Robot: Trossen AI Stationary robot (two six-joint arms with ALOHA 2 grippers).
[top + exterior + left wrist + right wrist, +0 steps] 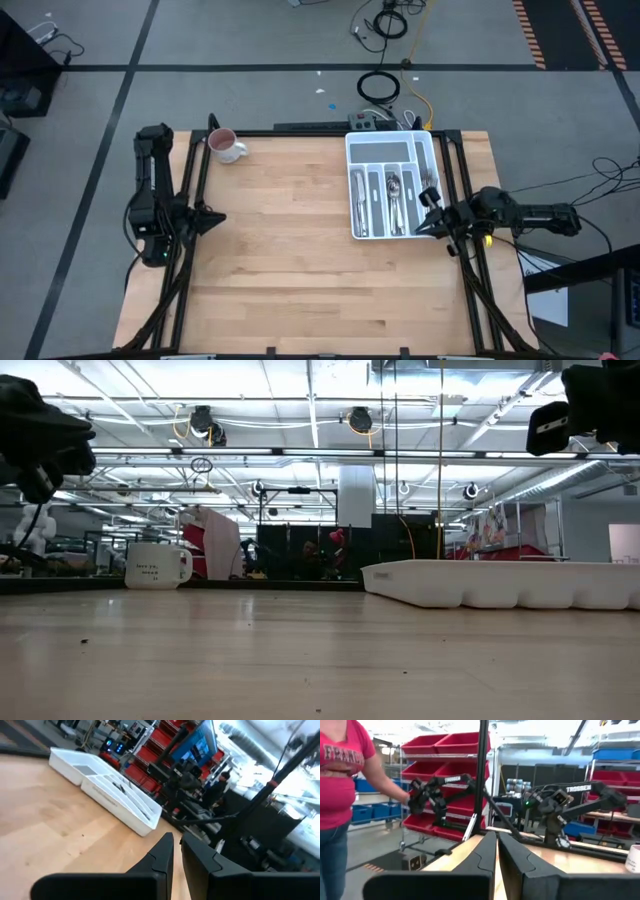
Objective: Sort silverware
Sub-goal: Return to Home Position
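Silverware: slim shiny silver-coloured metal forks, spoons and knives (392, 196) lie lengthwise in the long slots of the tray.
Tray: white compartmented plastic cutlery tray (350, 150), flat on the far right part of the desk, its long side running away from the near edge.
Desk: pale wooden top (300, 270) on a black frame.
Left claw: (218, 218) hangs above the desk's left edge, well apart from the tray, pointing inward; fingers slightly apart, gripping nothing.
Right claw: (430, 222) hangs at the desk's right edge, just beside the tray's near right corner; clenched, gripping nothing.
Mug: white-and-pink ceramic mug (225, 146), upright at the far left corner.
Beyond the desk: a person in a pink top (340, 780) stands near red shelf bins.
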